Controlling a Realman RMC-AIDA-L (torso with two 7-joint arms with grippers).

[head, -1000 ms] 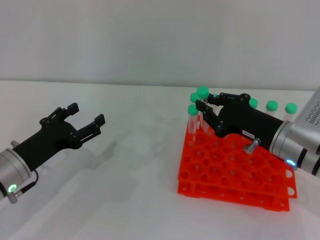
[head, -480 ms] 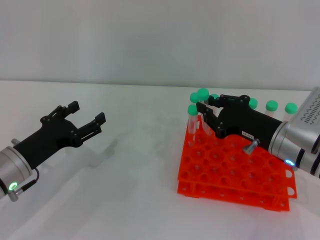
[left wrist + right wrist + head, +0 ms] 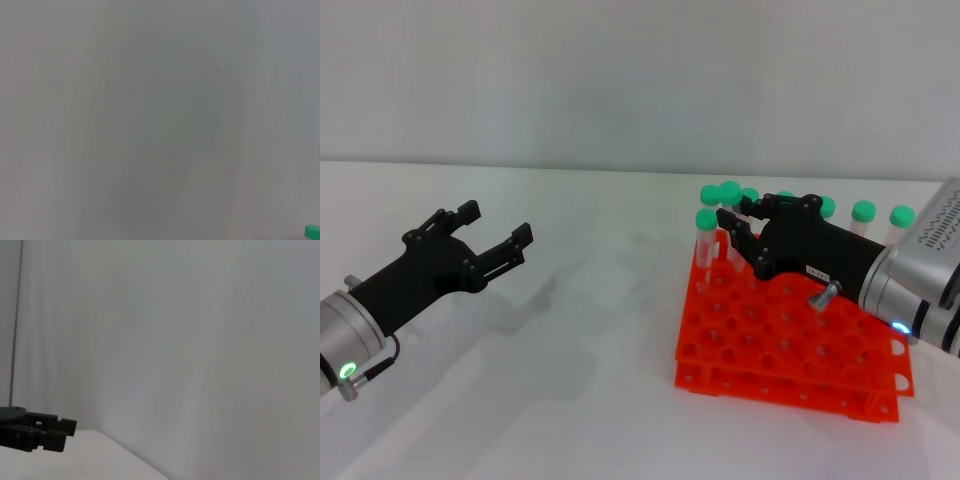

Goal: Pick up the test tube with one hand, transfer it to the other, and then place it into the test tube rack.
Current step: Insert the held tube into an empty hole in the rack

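Observation:
The orange test tube rack stands on the white table at the right. Over its far left corner is my right gripper, the black one with the white label. Its fingers are closed around the test tube, whose green cap shows just above the fingertips. The tube stands upright with its lower end hidden behind the fingers and the rack. My left gripper hovers at the left, well away from the rack, open and holding nothing. The right wrist view shows only that left gripper, far off.
Several other green-capped tubes stand in the rack, one at the far left corner and more along the back row. A green cap shows at the corner of the left wrist view. White table lies between the two arms.
My right gripper and the tube in it have sunk slightly and shifted a little right over the rack. The left gripper has barely moved.

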